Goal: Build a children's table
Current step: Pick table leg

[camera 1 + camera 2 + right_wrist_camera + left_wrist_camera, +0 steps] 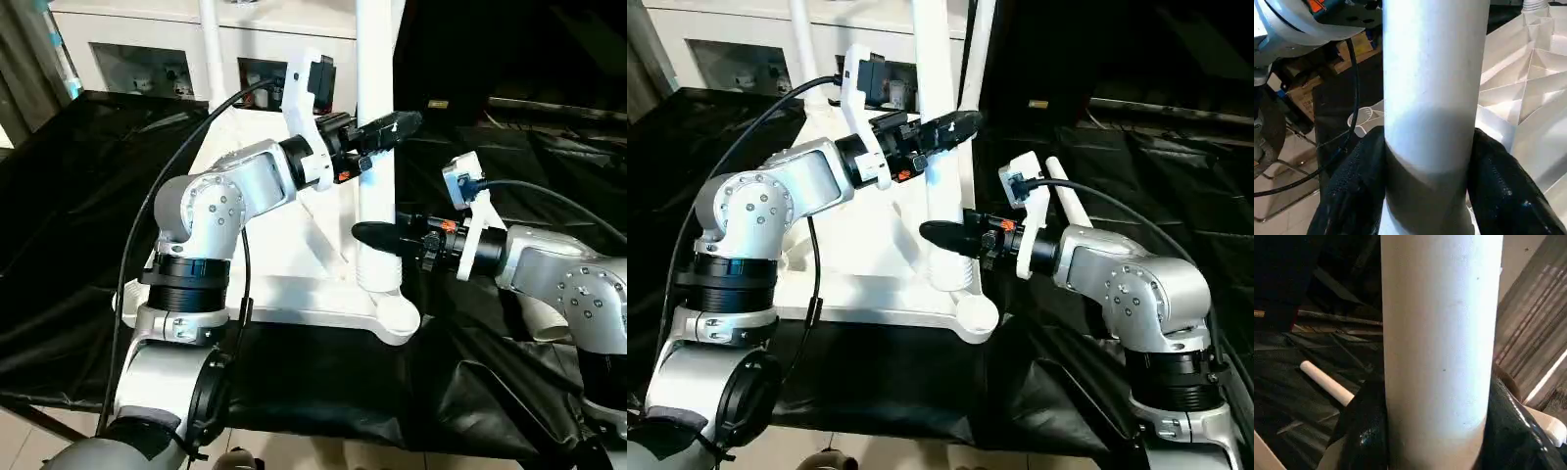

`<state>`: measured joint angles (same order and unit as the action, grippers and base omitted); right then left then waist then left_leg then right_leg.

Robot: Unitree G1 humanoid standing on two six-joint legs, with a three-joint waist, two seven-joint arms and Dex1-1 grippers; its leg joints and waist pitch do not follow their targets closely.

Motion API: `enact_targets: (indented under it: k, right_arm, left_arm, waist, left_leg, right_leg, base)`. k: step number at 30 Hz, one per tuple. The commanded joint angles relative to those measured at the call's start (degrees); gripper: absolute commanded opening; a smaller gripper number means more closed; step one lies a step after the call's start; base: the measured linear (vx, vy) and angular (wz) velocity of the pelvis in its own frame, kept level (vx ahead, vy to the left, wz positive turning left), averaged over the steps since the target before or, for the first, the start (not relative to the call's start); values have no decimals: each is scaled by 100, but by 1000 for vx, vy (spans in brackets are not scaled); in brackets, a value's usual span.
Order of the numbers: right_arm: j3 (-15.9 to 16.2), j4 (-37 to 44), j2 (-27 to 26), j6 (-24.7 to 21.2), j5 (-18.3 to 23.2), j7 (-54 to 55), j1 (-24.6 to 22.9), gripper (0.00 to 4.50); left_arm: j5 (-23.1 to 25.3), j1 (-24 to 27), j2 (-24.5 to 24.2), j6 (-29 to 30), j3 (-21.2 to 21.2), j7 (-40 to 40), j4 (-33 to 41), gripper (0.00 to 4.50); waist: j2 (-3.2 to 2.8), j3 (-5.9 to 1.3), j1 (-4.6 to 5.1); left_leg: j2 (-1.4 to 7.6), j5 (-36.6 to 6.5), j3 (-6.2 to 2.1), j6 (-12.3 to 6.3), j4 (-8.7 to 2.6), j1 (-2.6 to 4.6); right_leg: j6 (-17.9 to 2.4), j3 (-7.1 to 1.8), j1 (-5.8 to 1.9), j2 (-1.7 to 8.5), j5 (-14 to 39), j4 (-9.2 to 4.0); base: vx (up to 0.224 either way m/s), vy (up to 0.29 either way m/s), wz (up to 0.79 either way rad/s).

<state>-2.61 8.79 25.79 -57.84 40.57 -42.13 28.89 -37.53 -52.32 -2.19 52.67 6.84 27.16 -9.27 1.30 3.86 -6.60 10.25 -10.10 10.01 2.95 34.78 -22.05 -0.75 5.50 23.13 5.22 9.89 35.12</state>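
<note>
So the whole setup sat on a work surface covered in crinkly black sheeting (78,196), with a white cabinet (147,49) along the top of the head-camera frame, glass-fronted cubbies and all.

In the middle of the frame the white tabletop (294,294) lay upside down on that black sheeting, ribbed underside facing up; the ribs (1528,73) showed as triangular cells in the right wrist view. One white leg (376,147) stood upright at the tabletop's near right corner, its foot held above the round socket (377,284) there, and it ran up out of the top of the frame. Two more upright legs were visible further back in the upper part of the frame (801,29) (980,59).

Both arms were on the near leg. The left gripper (377,132) came in from the left, higher up the leg, and its black fingers (1364,431) sat on either side of the tube in its wrist view, clamped around it. The right gripper (377,238) came in from the right, lower down, just above the foot, and its fingers (1352,186) were likewise pressed against both sides of the leg, so that one was gripping it too.

A fourth white leg (1073,211) was lying loose on the black sheeting, right of centre, behind the right arm. It also showed up in the left wrist view (1327,382).
</note>
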Motion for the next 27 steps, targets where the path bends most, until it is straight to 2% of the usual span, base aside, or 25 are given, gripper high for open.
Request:
enact_targets:
  k: [1, 4, 5, 7, 11, 12, 18, 27]
  right_arm:
    - [70, 75, 74, 180, -68, -65, 114, 189]
    - [136, 66, 105, 265, -159, -78, 105, 189]
    - [141, 43, 83, 254, -154, -66, 112, 224]
    - [134, 39, 28, 170, -95, -33, 138, 259]
    - [154, 23, 1, 142, -89, -11, 197, 285]
    - [174, 3, 25, 145, -106, -23, 217, 298]
    - [307, -54, 208, 56, -96, -250, 268, 300]
    - [497, -109, 314, -114, -100, -303, 291, 300]
  left_arm:
    - [37, -19, -10, 25, -65, -91, 96, 185]
    - [80, -12, -31, 5, -110, -101, 131, 185]
    - [122, 13, -37, -31, -174, -83, 185, 185]
    - [227, 65, -79, -122, -346, 4, 289, 185]
    - [250, 86, -100, -128, -483, 110, 372, 185]
    - [279, 83, -128, -138, -549, 158, 389, 185]
    - [374, 42, -248, -195, -754, 330, 410, 185]
    - [416, 13, -392, -253, -966, 597, 432, 185]
  waist:
    - [106, -481, -22]
    - [107, -479, -18]
    - [124, -481, -18]
    - [119, -483, -18]
    - [130, -481, -16]
    - [151, -475, -9]
    - [147, -477, -20]
    - [148, -475, -12]
  left_leg:
    - [249, -486, -62, -135, -346, 70]
    - [248, -484, -63, -127, -348, 68]
    - [246, -487, -59, -133, -345, 68]
    - [258, -451, -66, -150, -348, 66]
    - [246, -430, -56, -160, -343, 66]
    - [247, -452, -53, -156, -347, 65]
    - [253, -449, -59, -104, -348, 69]
    - [256, -473, -58, -83, -351, 76]
  right_leg:
    - [-864, -294, -362, 364, 1228, -416]
    - [-849, -297, -362, 364, 1219, -414]
    - [-841, -297, -363, 367, 1236, -415]
    - [-844, -301, -361, 368, 1208, -407]
    - [-837, -301, -359, 362, 1208, -404]
    - [-817, -297, -356, 360, 1274, -418]
    - [-745, -304, -354, 365, 1301, -412]
    - [-833, -305, -356, 365, 1236, -400]
  base:
    - [0, 0, 0]
    - [0, 0, 0]
    - [0, 0, 0]
    - [0, 0, 0]
    - [0, 0, 0]
    - [0, 0, 0]
    - [0, 0, 0]
    - [0, 0, 0]
